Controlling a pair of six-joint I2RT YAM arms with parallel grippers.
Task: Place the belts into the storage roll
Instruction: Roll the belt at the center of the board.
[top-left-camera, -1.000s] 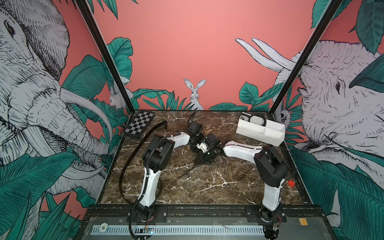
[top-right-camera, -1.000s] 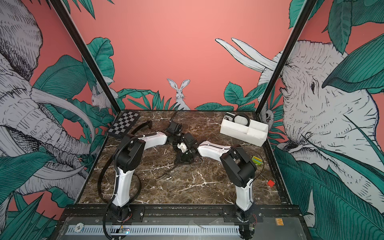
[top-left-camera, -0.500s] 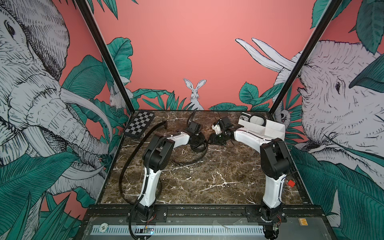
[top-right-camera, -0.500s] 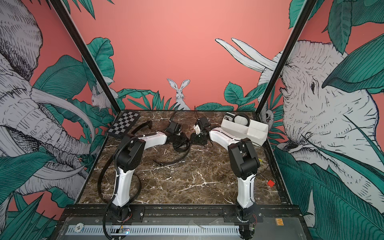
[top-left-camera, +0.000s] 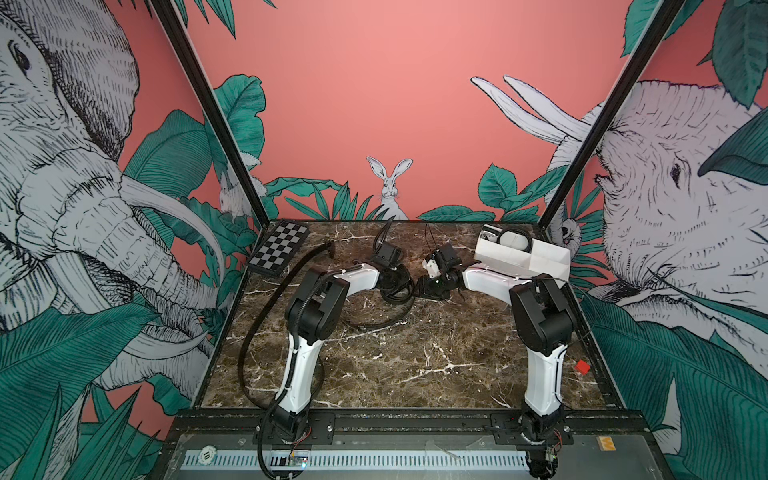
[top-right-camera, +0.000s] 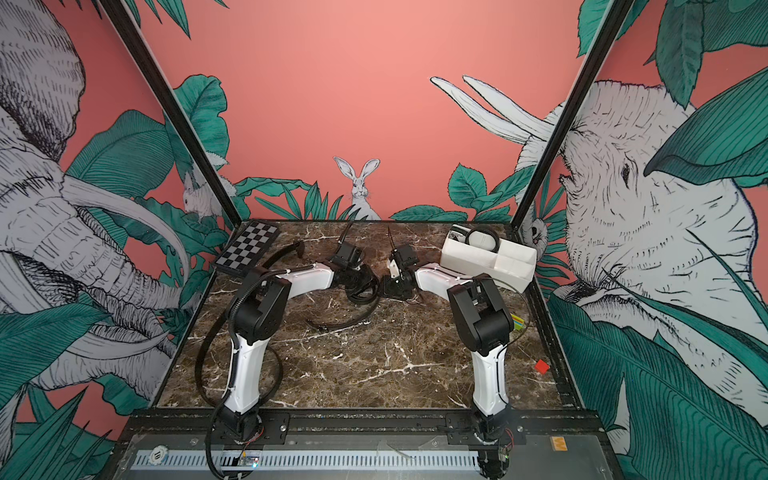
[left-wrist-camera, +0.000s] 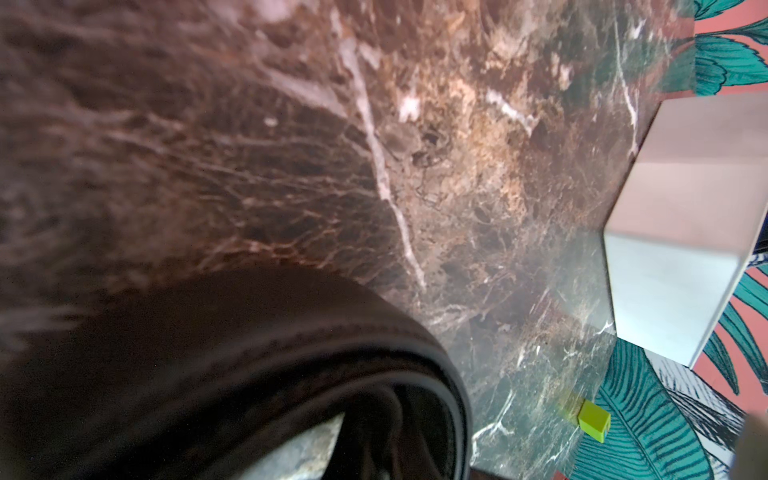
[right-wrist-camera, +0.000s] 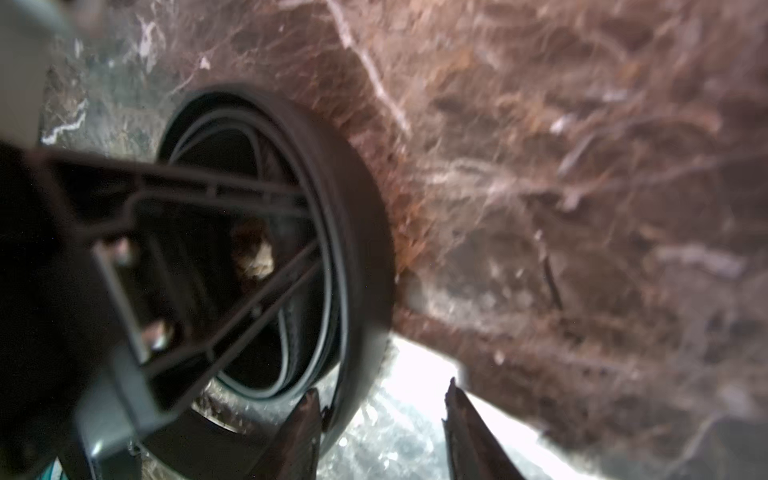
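Observation:
A black belt (top-left-camera: 397, 291) is wound into a coil at mid-table, and its loose tail (top-right-camera: 340, 322) trails on the marble toward the front. My left gripper (top-left-camera: 394, 282) reaches into the coil (right-wrist-camera: 357, 232) and is shut on the belt's inner turns; its jaws are hidden in the left wrist view behind the belt (left-wrist-camera: 291, 353). My right gripper (right-wrist-camera: 382, 415) is open beside the coil, with the outer wrap lying against one fingertip (right-wrist-camera: 309, 411). The storage roll (top-left-camera: 536, 259), a white box, stands at the back right with another coiled belt (top-right-camera: 482, 239) in an end compartment.
A checkerboard (top-left-camera: 280, 249) leans at the back left. A red block (top-right-camera: 541, 366) and a yellow-green block (left-wrist-camera: 594, 424) lie near the right edge. The left arm's black cable hose (top-left-camera: 266, 311) arcs over the left side of the table.
The right gripper swung from the table's middle to the back near the box, then dropped beside the coil. The belt's tail shifted and curls tighter. The left gripper stayed put.

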